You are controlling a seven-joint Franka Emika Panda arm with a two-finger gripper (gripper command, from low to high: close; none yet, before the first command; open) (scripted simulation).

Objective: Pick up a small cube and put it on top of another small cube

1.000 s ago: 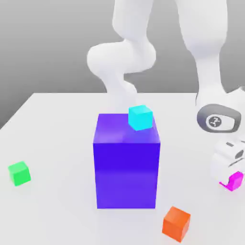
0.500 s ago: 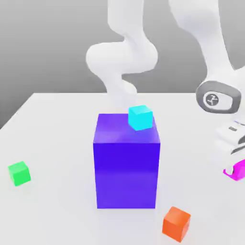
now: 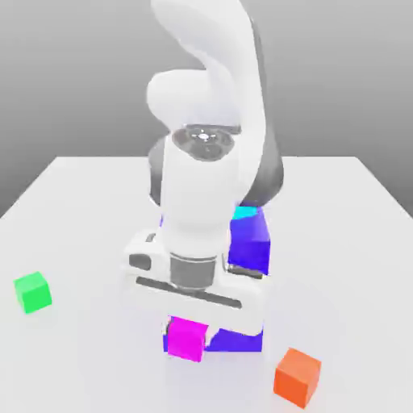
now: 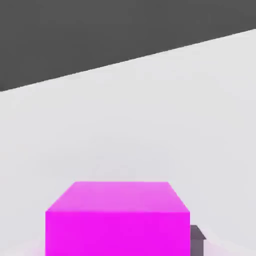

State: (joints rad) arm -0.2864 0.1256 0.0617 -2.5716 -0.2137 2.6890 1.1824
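The white two-finger gripper [image 3: 187, 337] is clamping the small plain magenta cube [image 3: 186, 339], holding it in front of the big blue-purple block [image 3: 248, 242]. A small cyan cube [image 3: 244, 213] is sitting on that block. The pale white table [image 3: 81, 218] is lying under a plain grey backdrop, with a green cube [image 3: 32, 292] near its edge at the exterior view's left and an orange cube [image 3: 297, 377] near its front edge.

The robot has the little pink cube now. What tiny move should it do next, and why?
Probably lift it higher. The tool is shut on the pink cube, which hangs low in front of the big blue block. The cyan cube sits up on top of that block, so the pink cube likely has to rise above it before it can go on top.
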